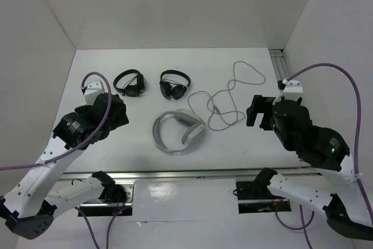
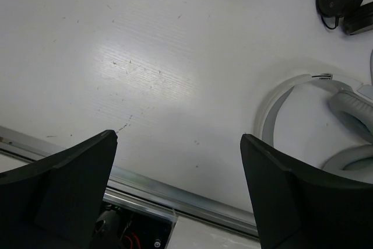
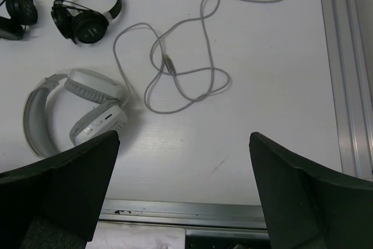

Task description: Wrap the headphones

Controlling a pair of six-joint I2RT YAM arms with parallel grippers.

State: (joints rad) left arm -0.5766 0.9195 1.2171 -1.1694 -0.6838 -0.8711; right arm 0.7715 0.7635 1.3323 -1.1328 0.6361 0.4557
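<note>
Three in all: counted that many headsets on the white desk point(image 1: 245, 150). Found the headphones point(image 1: 191, 134), white and light grey, lying flat near the middle of the desk, toward its near edge, between the two arms and touched by neither. Saw the wide headband point(image 2: 274, 109) curving round on the left and the earcups point(image 3: 96, 112) folded close together on the right. Traced the thin grey cable point(image 3: 169, 62) from the right side of the headphones out in loose, crossing loops toward the far right of the desk, slack and not wrapped. Noted a plug lying among those loops.

Spotted two smaller black headsets side by side beyond the headphones, one on the left point(image 1: 134, 88) and one on the right point(image 1: 175, 90), apart from each other and from the white pair.

Found the left arm point(image 1: 87, 121) poised over the left part of the desk, left jaws spread wide and holding nothing. Saw, from its wrist, both dark fingers point(image 2: 58, 196) framing bare desk. Found the right arm point(image 1: 303, 129) just right of the cable loops, right jaws likewise released and empty. Made out an aluminium rail point(image 1: 192, 173) along the near edge.
</note>
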